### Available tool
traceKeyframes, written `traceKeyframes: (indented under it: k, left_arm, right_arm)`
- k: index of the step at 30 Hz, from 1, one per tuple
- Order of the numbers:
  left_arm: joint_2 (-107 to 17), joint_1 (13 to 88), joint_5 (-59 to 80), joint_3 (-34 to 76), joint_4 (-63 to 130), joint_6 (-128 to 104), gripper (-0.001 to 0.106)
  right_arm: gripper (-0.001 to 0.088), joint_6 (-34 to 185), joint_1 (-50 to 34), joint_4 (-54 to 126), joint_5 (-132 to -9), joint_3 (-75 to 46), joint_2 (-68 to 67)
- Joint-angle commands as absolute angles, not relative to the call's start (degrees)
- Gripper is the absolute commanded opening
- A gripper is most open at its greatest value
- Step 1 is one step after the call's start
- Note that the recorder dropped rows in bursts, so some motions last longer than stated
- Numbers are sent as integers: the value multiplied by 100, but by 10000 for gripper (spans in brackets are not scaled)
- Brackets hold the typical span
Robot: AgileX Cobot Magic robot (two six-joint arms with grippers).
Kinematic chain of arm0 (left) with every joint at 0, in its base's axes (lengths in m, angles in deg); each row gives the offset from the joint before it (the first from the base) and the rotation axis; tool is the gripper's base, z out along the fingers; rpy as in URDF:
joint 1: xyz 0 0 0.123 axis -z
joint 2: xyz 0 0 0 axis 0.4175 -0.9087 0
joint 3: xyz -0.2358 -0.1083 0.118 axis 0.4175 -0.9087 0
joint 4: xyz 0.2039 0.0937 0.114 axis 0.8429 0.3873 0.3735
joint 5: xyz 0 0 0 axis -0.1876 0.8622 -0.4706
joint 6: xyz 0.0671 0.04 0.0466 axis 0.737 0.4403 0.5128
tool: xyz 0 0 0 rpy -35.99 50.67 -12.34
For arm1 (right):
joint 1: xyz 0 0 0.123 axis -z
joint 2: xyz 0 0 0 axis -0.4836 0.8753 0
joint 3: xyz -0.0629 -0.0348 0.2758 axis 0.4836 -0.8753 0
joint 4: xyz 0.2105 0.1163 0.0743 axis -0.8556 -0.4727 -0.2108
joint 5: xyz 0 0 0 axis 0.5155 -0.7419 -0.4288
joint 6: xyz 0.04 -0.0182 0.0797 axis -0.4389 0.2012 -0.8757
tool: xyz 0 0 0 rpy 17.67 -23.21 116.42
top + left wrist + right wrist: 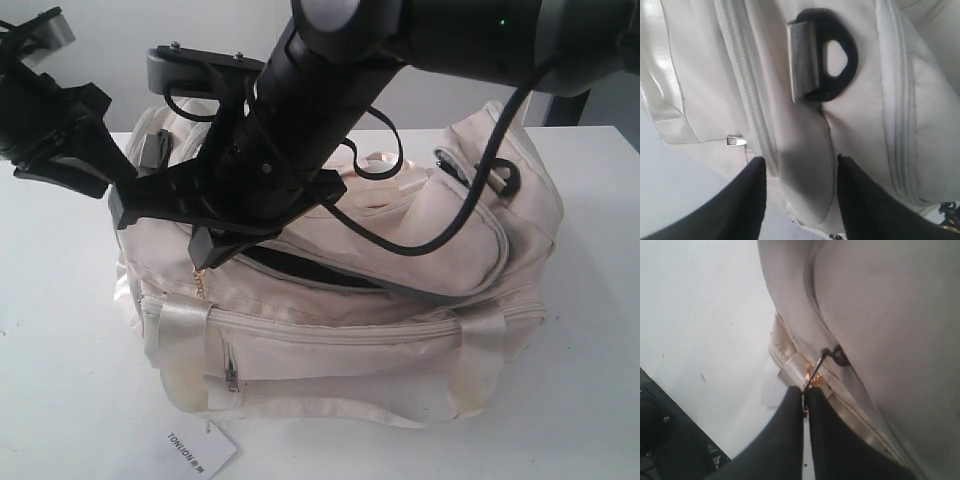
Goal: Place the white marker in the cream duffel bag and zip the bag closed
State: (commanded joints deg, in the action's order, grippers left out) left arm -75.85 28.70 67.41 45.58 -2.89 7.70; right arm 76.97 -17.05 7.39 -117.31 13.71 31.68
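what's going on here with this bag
Two robot arms are working on a cream bag on a white table. The right gripper has its jaws shut on the zip pull at one end, while the left gripper pinches the fabric nearby. The top opening is partly open, showing dark lining. No marker is in sight.

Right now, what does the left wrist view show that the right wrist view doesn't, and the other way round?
Left wrist only: a black ring on a grey loop, and the left gripper pinching a bunched fold of the bag. Right wrist only: the right gripper shut on the gold zip pull, with bare table beside it. Both: the cream bag fabric and a zipper line up close. Neither shows the marker.
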Motion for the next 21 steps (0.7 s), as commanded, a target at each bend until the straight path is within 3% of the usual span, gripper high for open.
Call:
traceKeyframes:
  k: [21]
  left_arm:
    - [-7471,2870,6694,4005,-1189,1459,498]
  right_arm:
    - [0,7697,-1705,739,-11717,1371,3168]
